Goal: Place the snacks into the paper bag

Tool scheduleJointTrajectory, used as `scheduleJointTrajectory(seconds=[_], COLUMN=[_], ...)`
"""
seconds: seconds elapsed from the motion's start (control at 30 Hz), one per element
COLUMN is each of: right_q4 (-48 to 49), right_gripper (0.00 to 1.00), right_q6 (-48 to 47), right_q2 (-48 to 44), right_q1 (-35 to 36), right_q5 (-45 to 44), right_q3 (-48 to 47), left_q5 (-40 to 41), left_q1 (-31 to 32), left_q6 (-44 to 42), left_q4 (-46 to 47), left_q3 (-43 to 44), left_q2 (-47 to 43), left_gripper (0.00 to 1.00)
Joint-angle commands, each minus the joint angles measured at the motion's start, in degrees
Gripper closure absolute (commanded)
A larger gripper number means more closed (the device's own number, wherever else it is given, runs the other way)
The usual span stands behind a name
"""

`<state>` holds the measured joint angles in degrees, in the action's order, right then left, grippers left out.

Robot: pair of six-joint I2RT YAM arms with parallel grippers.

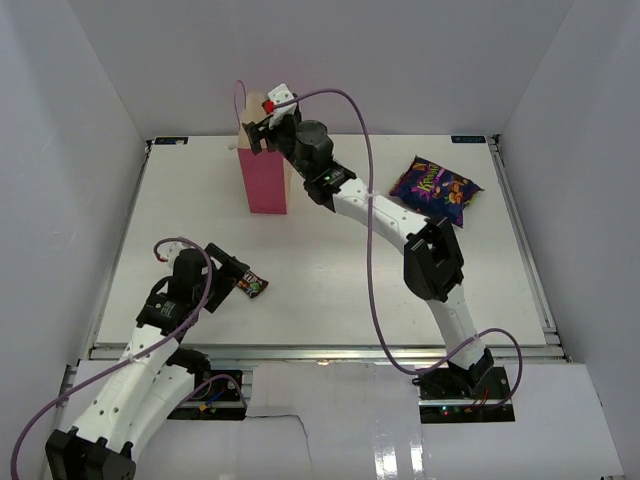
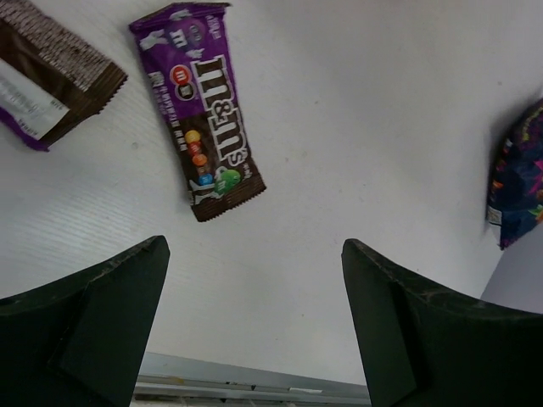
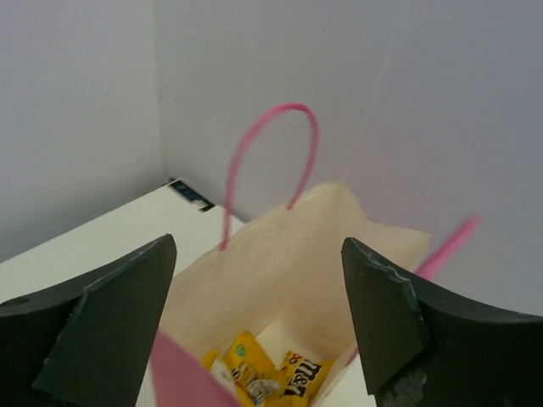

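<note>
The pink paper bag (image 1: 265,170) stands upright at the table's far left-centre. My right gripper (image 1: 262,135) is open and empty, right above its mouth. In the right wrist view the bag's cream inside (image 3: 297,271) holds yellow packets (image 3: 271,373) at the bottom. My left gripper (image 1: 232,275) is open and empty, low over the table near the front left. A dark brown/purple packet (image 2: 208,110) lies just ahead of it, with a second one (image 2: 47,80) to its left. Only one of them shows from above. The large blue-purple snack bag (image 1: 435,188) lies at the far right.
White walls enclose the table on three sides. The table's metal front rail (image 2: 246,386) lies just under my left gripper. A purple cable (image 1: 365,180) arcs over my right arm. The snack bag's edge shows in the left wrist view (image 2: 517,182).
</note>
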<state>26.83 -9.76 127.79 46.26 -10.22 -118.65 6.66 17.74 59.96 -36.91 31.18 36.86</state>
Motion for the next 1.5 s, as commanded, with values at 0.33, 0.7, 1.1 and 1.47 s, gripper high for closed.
scheduleJointTrajectory(seconds=[0.33, 0.7, 1.1, 1.47], right_q4=[-34.8, -38.5, -38.3, -38.0], right_gripper=[0.13, 0.18, 0.19, 0.19], right_q6=[-18.3, -21.6, -19.1, -18.7], right_q2=[-38.8, -55.9, -59.1, -58.8], right_q1=[-11.3, -25.9, -30.0, -32.4], right_q5=[47.1, 49.8, 51.1, 49.9], right_q3=[32.6, 65.6, 72.3, 72.8], left_q5=[3.5, 6.7, 7.7, -0.9], left_q1=[-0.2, -0.2, -0.2, -0.2], left_q6=[12.6, 6.2, 0.5, -29.6], left_q4=[-6.0, 1.6, 1.5, 8.9], left_q3=[6.3, 13.3, 16.7, 25.1], left_q2=[23.9, 44.2, 47.6, 23.3], left_gripper=[0.10, 0.13, 0.63, 0.71])
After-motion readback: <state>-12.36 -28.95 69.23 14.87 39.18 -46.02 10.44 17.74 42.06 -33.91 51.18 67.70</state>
